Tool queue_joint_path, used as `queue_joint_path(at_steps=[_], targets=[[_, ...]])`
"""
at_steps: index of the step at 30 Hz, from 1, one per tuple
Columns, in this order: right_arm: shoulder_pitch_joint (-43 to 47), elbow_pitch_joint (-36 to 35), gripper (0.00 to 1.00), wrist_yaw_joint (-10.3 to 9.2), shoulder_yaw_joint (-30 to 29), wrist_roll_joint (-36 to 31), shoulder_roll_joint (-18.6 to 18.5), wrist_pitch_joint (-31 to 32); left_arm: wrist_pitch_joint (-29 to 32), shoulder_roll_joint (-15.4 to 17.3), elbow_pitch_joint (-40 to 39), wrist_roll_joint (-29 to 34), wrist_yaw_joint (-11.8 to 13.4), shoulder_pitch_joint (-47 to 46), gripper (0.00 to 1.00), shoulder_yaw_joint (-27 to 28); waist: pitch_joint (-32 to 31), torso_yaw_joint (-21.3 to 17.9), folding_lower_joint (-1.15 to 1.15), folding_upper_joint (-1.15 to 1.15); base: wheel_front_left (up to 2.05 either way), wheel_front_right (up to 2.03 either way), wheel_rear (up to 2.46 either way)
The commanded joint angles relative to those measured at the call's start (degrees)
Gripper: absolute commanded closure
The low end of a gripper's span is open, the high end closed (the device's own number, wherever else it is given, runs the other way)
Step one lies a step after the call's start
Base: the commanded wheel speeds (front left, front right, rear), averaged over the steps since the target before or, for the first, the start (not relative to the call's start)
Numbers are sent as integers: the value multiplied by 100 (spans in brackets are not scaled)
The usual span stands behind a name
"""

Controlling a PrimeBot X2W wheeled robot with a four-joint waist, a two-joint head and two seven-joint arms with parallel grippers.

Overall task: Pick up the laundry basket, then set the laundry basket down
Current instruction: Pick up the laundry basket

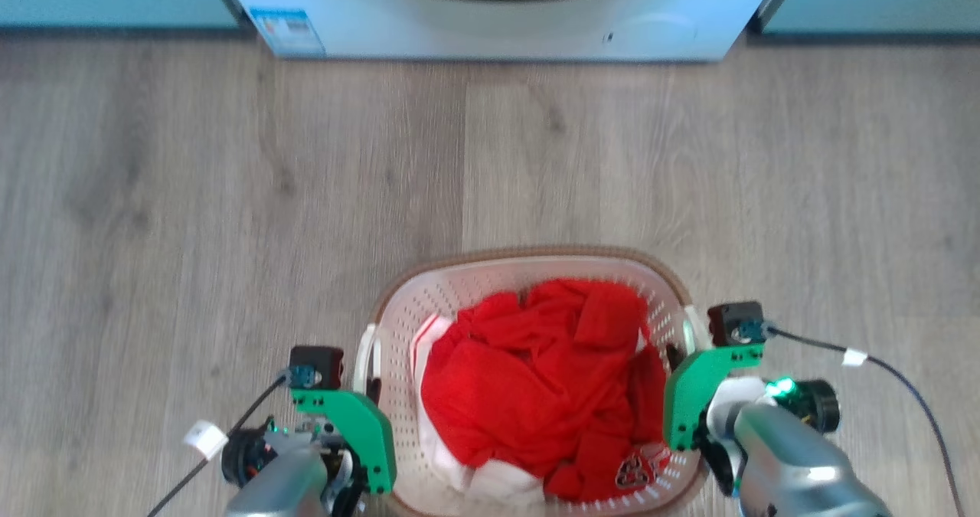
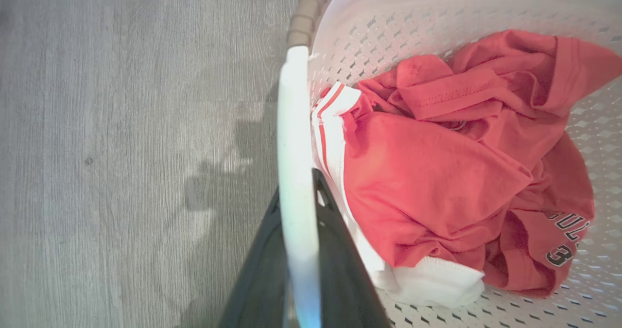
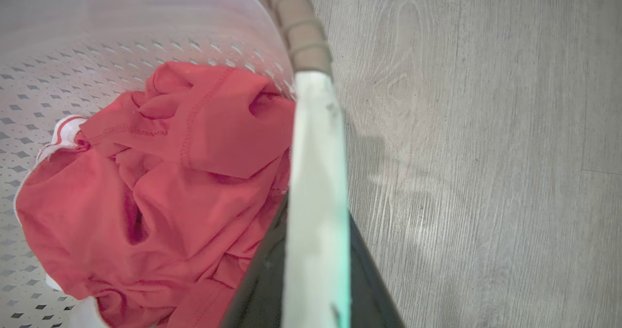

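— Grey wooden floor (image 1: 191, 195) reaches up to a white washing machine (image 1: 498, 27). Where is the laundry basket (image 1: 528, 260)?

— Close before the robot, directly between the two arms, with red clothes (image 1: 536, 379) inside. No arm is nearer: the left gripper (image 2: 297, 187) is at its left side, the right gripper (image 3: 318, 211) at its right side.

— Are the jaws open?

— No. In each wrist view the two dark fingers press close on both sides of a white bar, the left handle (image 2: 294, 124) and the right handle (image 3: 316, 124). Each bar runs in line with the fingers, so I judge both arms must rise equally.

— And the head view?

— There the green brackets (image 1: 360, 425) cover the fingers, but both arms appear together. Whether the basket is off the floor, I cannot tell.
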Motion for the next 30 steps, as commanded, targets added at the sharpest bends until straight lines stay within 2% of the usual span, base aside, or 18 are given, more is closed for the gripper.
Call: queue_joint_path(at_steps=[1,16,30], targets=[[191,25,100,-9,184,72,-66,43,-37,270,47,-55,26,-18,100,103,-405,-73,1,0,0,0,0],[808,94,100,-9,1124,1072,-66,421,166,270,292,-286,13,443,100,-316,-1476,-244,1,0,0,0,0],[965,233,100,-9,1653,1603,-66,468,246,270,407,-369,-41,611,100,-484,-1863,-286,1,0,0,0,0]])
